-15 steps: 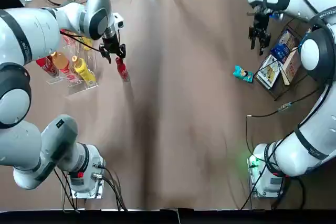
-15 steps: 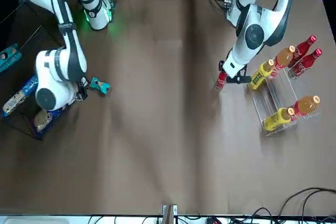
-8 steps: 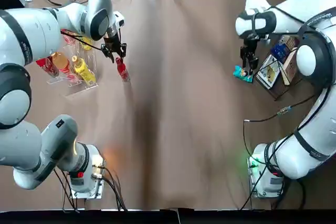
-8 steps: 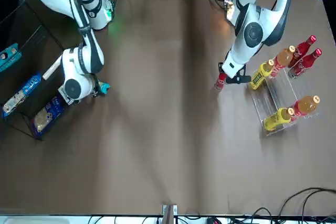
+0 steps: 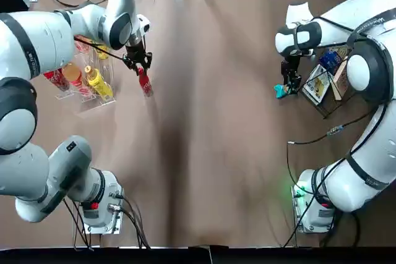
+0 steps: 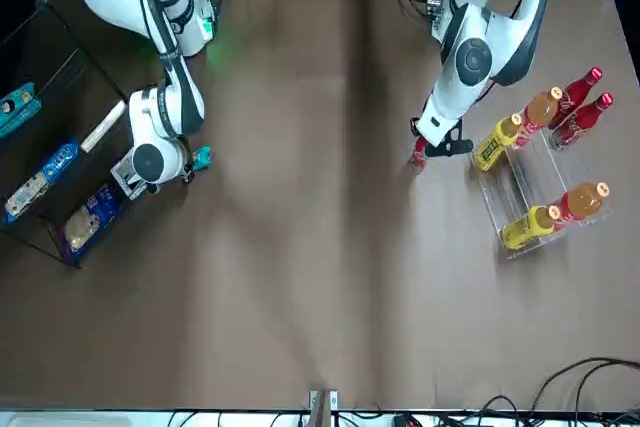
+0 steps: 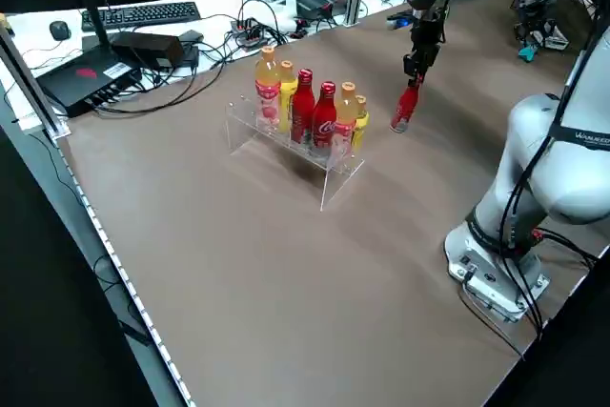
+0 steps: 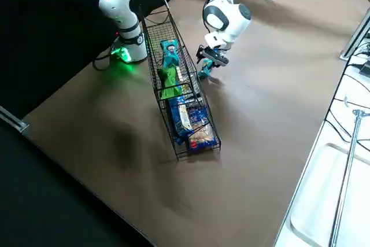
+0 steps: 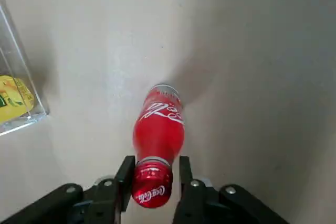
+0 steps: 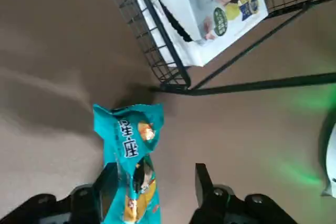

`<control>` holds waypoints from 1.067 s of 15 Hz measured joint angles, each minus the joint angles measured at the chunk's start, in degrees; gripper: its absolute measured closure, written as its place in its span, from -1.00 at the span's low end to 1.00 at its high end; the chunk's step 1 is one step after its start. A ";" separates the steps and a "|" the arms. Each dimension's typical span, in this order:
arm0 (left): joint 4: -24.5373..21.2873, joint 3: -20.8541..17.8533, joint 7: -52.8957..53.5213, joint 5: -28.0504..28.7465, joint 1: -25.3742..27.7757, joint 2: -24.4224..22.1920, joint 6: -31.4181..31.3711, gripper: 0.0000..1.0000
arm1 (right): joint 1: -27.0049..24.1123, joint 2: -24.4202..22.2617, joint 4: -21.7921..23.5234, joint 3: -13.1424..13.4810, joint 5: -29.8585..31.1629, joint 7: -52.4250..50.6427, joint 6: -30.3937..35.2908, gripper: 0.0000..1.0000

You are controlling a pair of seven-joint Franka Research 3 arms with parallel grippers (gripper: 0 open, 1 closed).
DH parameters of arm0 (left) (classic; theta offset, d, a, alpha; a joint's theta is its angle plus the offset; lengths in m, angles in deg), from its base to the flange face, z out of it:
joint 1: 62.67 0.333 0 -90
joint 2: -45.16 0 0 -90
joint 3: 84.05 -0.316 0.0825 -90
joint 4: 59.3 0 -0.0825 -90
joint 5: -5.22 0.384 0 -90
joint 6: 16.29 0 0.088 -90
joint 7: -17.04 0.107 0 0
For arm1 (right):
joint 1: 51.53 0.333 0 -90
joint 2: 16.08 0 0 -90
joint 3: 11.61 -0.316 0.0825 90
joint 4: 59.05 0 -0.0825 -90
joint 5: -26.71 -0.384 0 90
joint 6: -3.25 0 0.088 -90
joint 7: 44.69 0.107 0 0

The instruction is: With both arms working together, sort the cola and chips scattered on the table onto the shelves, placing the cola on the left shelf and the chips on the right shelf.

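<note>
The loose cola bottle (image 9: 158, 132) is on the tabletop (image 5: 210, 153), near the inner side of the clear acrylic rack (image 7: 286, 145), with its red cap toward the left gripper (image 9: 156, 174). That gripper reaches down over the bottle's top. Its two fingers are apart but only moderately, with the cap between them: one finger is right against the cap's edge, while a narrow gap shows on the other side, so the bottle is not clamped.

The loose teal chips packet (image 10: 131, 156) lies on the tabletop just beside the black wire-mesh rack (image 8: 159, 85), off the near corner of its frame. The right gripper (image 10: 156, 182) is low over it, fingers spread wide. The packet's lower part lies between the fingers, much closer to one, which overlaps its edge; a broad gap separates it from the other. Whether that nearer finger touches the packet cannot be told, but nothing is pinched.

Two other cola bottles (image 7: 324, 114) stand together in the acrylic rack, with orange-filled bottles (image 7: 268, 83) and yellow-filled bottles (image 7: 360, 121) in the slots around them. In the wire rack, the second teal chips packet (image 8: 169, 53) lies next to the bright green chips packet (image 8: 170, 82), toward the robot's end, and larger blue-and-white packets (image 8: 200, 128) fill the opposite end.
</note>
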 joint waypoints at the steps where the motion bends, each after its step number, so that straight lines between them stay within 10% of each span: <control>1: 0.01 -0.01 -0.01 0.00 0.01 0.00 -0.03 0.32 | 0.00 0.12 0.05 0.00 0.00 0.03 -0.47 -0.26; 5: 0.03 -0.03 -0.05 0.00 0.04 0.00 -0.05 0.37 | 0.00 0.90 0.18 0.01 0.00 0.05 -2.61 -0.07; 11: 9.82 -1.51 0.64 4.90 1.52 0.20 6.71 0.37 | 0.12 1.23 -1.73 -0.01 0.00 0.06 -1.80 0.90; 16: 24.73 -3.93 5.81 11.37 2.27 4.03 25.09 0.37 | 0.12 0.86 -16.79 0.18 1.28 -0.81 20.60 0.96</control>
